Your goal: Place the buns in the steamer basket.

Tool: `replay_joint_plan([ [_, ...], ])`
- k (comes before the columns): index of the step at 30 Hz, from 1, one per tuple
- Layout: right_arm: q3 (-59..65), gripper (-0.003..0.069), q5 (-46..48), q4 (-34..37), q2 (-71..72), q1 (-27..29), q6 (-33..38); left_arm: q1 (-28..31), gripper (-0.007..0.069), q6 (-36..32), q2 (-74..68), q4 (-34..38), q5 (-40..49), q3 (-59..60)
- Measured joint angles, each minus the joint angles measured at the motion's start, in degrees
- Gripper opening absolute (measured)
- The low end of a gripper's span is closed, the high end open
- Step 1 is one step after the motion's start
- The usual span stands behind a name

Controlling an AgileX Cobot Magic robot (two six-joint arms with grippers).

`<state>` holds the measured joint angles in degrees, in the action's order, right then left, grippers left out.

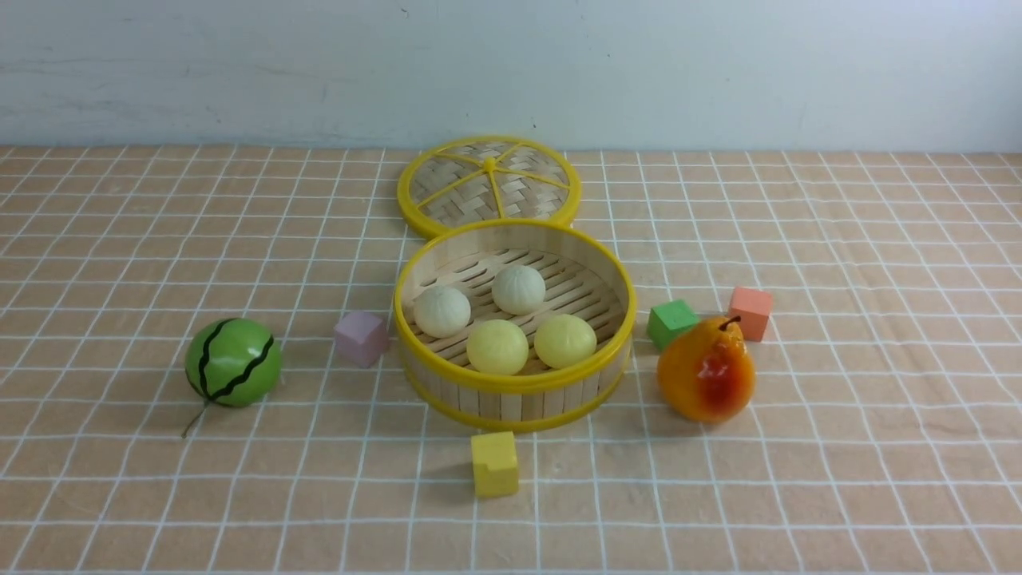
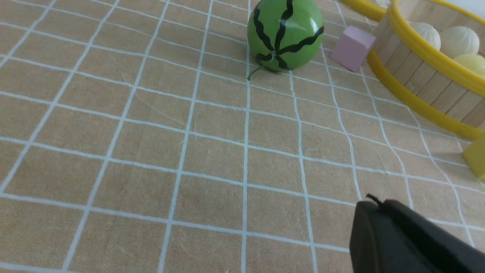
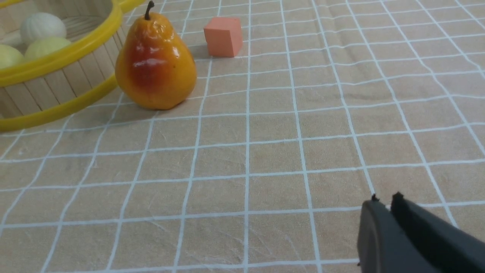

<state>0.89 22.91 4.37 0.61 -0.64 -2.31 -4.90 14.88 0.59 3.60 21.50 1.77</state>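
All four buns (image 1: 505,323) inside basket (image 1: 515,382), on slat floor. Left gripper (image 2: 373,203) pinched together, empty, above cloth. Right gripper (image 3: 384,201) nearly closed, thin slit, empty. Loading looks complete; best keep both arms clear of basket rim.

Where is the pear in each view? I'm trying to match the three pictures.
Front view: the pear stands right of centre, right of the basket, just in front of the green cube.
Left wrist view: not in it.
Right wrist view: upper left, upright, beside the basket wall, the orange cube behind it.
Shared landmark: the basket's yellow rim, seen in all three views.
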Motion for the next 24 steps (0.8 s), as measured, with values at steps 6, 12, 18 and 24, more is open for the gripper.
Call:
replay_joint_plan([
  [6, 0.00, 0.0055, 0.00, 0.00, 0.00, 0.00, 0.00, 0.00, -0.0013, 0.00, 0.00, 0.00, 0.00, 0.00],
  [12, 0.00, 0.0068, 0.00, 0.00, 0.00, 0.00, -0.05, 0.00, -0.0013, 0.00, 0.00, 0.00, 0.00, 0.00],
  [18, 0.00, 0.0078, -0.04, 0.00, 0.00, 0.00, -0.05, 0.00, -0.0013, 0.00, 0.00, 0.00, 0.00, 0.00],
  [24, 0.00, 0.0083, -0.04, 0.00, 0.00, 0.00, -0.05, 0.00, -0.0013, 0.00, 0.00, 0.00, 0.00, 0.00],
])
